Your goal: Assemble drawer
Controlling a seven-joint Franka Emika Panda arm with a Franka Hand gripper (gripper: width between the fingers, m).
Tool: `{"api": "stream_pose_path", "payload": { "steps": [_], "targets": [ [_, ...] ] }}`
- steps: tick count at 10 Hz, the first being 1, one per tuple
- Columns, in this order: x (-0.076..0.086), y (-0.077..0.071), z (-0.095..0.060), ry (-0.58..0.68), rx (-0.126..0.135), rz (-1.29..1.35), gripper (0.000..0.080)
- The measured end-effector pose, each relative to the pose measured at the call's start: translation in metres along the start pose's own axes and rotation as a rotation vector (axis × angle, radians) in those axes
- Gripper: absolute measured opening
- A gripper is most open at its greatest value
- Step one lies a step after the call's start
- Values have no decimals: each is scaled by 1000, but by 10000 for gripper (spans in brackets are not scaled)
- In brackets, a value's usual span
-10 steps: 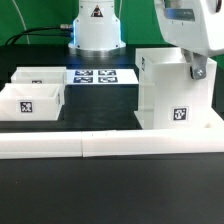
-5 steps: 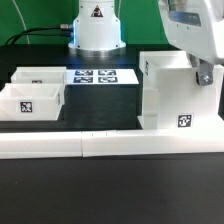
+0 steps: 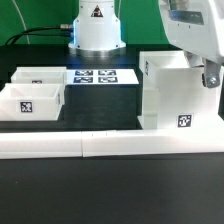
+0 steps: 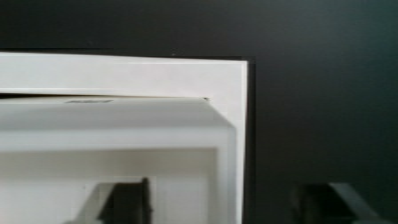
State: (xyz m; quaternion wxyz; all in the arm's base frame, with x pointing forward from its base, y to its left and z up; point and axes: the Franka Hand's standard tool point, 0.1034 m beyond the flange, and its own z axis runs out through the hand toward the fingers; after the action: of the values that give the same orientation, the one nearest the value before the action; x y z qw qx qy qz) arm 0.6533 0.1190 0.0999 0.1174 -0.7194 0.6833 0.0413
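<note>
White drawer shell (image 3: 168, 95) upright — claw (image 4: 231, 205) part open, w/ wall btwn fingers (image 4: 125, 205).

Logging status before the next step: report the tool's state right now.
Tool: open, straddling one wall of the tall white plastic shell, gripping nothing.

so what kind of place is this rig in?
Most likely a robotics lab bench, not a home or a factory floor: a marker board of square tags lies on a black table, a tagged white drawer shell and trays stand on it, and a robot base is behind.
</note>
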Motion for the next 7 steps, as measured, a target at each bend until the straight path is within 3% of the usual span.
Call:
{"api": "stream_pose_path", "payload": {
  "steps": [1,2,3,5,6,7],
  "targets": [
    [0,0,0,0,1,-1,492],
    [-1,0,0,0,1,-3,615],
    [-1,0,-1,0,1,-4,639],
    [0,4,-7,-2,-5,-168,648],
    [1,9,-16,-14,-23,-280,648],
    [-1,12,-28,-23,-24,-354,648]
  ]
}}
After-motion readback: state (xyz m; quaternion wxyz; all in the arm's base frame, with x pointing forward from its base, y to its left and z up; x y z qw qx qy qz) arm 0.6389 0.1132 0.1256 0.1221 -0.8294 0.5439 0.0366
